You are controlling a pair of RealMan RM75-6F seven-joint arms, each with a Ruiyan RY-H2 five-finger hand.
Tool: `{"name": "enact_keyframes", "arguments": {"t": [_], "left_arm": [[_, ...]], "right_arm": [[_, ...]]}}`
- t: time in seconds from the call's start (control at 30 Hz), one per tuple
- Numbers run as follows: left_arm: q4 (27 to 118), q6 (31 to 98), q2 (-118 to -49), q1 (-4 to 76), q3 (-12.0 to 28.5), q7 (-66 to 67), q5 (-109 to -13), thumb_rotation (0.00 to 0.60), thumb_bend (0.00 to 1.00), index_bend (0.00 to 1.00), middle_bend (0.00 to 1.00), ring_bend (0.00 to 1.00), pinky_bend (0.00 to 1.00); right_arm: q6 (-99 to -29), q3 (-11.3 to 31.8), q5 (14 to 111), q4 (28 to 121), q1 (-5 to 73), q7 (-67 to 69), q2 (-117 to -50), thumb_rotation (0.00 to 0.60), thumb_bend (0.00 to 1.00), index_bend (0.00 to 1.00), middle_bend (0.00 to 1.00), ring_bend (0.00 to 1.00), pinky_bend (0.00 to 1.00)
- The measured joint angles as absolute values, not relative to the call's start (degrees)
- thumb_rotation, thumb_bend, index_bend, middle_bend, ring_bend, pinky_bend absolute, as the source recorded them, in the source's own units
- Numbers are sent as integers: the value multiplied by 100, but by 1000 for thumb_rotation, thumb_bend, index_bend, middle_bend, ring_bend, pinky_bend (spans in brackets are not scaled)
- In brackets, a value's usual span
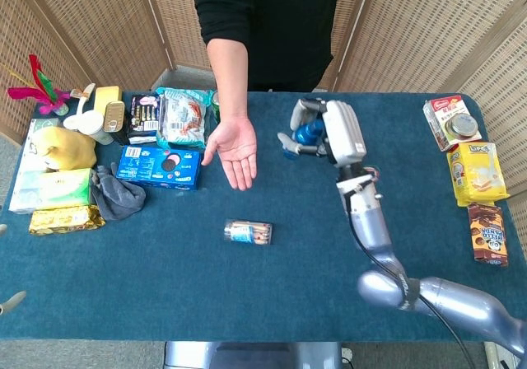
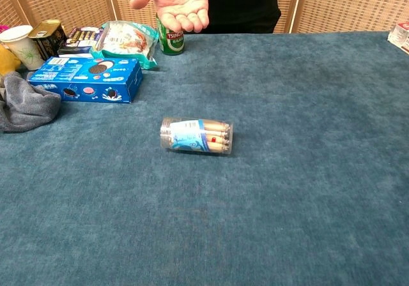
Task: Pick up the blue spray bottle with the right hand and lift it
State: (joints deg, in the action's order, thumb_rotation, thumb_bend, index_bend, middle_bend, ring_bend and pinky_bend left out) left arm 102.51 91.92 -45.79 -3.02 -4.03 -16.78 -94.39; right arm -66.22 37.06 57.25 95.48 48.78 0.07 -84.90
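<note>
In the head view my right hand (image 1: 333, 134) is raised well above the blue table (image 1: 148, 287) and grips the blue spray bottle (image 1: 310, 133), fingers wrapped round its body. The bottle hangs in the air toward the table's far middle, to the right of a person's open palm (image 1: 235, 151). The chest view shows neither the bottle nor the right hand. Of my left hand only two spread fingertips (image 1: 11, 301) show at the lower left edge of the head view, with nothing between them.
A clear tube of sticks (image 2: 196, 135) lies on its side mid-table. A blue cookie box (image 2: 86, 78), grey cloth (image 1: 115, 192), green can (image 2: 171, 40) and snack packs crowd the far left. Several snack packets (image 1: 478, 175) line the right edge.
</note>
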Motion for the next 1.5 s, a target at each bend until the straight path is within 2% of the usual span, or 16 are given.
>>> {"name": "enact_keyframes", "arguments": {"t": [0.2, 0.77, 0.83, 0.9, 0.97, 1.0, 1.03, 1.07, 1.1, 1.2, 1.3, 1.5], "left_arm": [[10192, 9213, -4546, -305, -400, -1856, -9417, 600, 142, 0, 0, 0, 86], [10112, 9218, -4510, -308, -395, -2037, -9383, 600, 143, 0, 0, 0, 86], [10089, 9228, -4504, -313, -396, -2075, -9382, 600, 143, 0, 0, 0, 86], [10069, 9238, -4502, -316, -392, -2102, -9376, 600, 143, 0, 0, 0, 86], [10047, 9233, -4499, -312, -387, -2126, -9366, 600, 142, 0, 0, 0, 86], [10042, 9225, -4496, -308, -387, -2137, -9364, 600, 142, 0, 0, 0, 86], [10034, 9218, -4492, -305, -387, -2151, -9364, 600, 142, 0, 0, 0, 86], [10028, 9224, -4490, -308, -388, -2161, -9365, 600, 142, 0, 0, 0, 86], [10020, 9237, -4490, -313, -389, -2172, -9367, 600, 142, 0, 0, 0, 86], [10011, 9245, -4491, -318, -396, -2173, -9390, 600, 142, 0, 0, 0, 86], [10015, 9243, -4499, -318, -404, -2137, -9409, 600, 143, 0, 0, 0, 86], [10034, 9248, -4519, -325, -423, -2068, -9456, 600, 142, 0, 0, 0, 86]], "right_arm": [[-6739, 3765, 5178, 9261, 5280, -394, -8927, 600, 253, 660, 797, 663, 714], [-7084, 3681, 5027, 8242, 6089, -619, -10119, 600, 252, 653, 787, 645, 695], [-7102, 3684, 4972, 8142, 6158, -709, -10196, 600, 233, 572, 717, 591, 672], [-7124, 3691, 4908, 8100, 6200, -822, -10244, 600, 114, 333, 493, 436, 587], [-7126, 3689, 4860, 8095, 6228, -926, -10264, 595, 18, 158, 269, 276, 473], [-7098, 3676, 4840, 8112, 6236, -992, -10253, 565, 1, 106, 172, 197, 414], [-7057, 3659, 4840, 8139, 6236, -1022, -10228, 529, 0, 88, 129, 159, 385], [-7012, 3631, 4859, 8168, 6232, -1038, -10190, 459, 0, 76, 92, 119, 357], [-6970, 3583, 4926, 8218, 6210, -1062, -10120, 390, 0, 74, 77, 100, 348], [-6972, 3511, 5113, 8494, 6122, -1101, -9894, 275, 0, 74, 68, 90, 338], [-6992, 3479, 5260, 8866, 6013, -1128, -9620, 206, 0, 73, 67, 88, 318], [-7200, 3427, 5694, 9639, 5602, -1155, -8902, 165, 0, 74, 67, 92, 310]]}}
